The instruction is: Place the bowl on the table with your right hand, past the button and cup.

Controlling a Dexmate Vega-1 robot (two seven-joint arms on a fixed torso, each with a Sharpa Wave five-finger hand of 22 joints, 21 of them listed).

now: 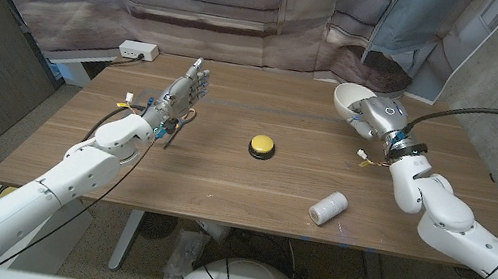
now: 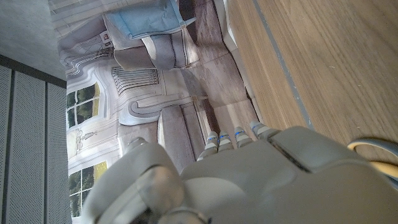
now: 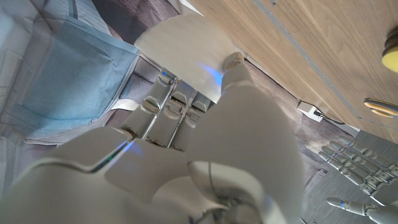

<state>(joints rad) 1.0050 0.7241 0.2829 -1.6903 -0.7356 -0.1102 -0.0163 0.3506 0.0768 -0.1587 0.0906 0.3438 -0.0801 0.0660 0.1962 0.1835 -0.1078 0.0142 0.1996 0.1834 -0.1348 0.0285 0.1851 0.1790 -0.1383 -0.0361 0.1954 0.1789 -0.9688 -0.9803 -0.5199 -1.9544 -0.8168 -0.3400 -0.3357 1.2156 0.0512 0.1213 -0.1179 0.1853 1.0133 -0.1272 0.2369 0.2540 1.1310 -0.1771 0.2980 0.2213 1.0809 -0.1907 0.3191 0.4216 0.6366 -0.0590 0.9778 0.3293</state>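
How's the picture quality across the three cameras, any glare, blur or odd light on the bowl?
Head view: even, soft light, sharp, faint shadows under the yellow button and the cup. Right wrist view: the right hand looms close and soft, with a bluish glow on the white bowl. Left wrist view: the left hand is blurred up close, the table grain crisp.

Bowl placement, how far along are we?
Still in hand: the right hand grips the white bowl at the table's far side, beyond the yellow button and the toppled cup. Whether the bowl rests on the wood yet is unclear. Left: any carrying and lowering still needed, then release and withdraw. The left hand holds nothing.
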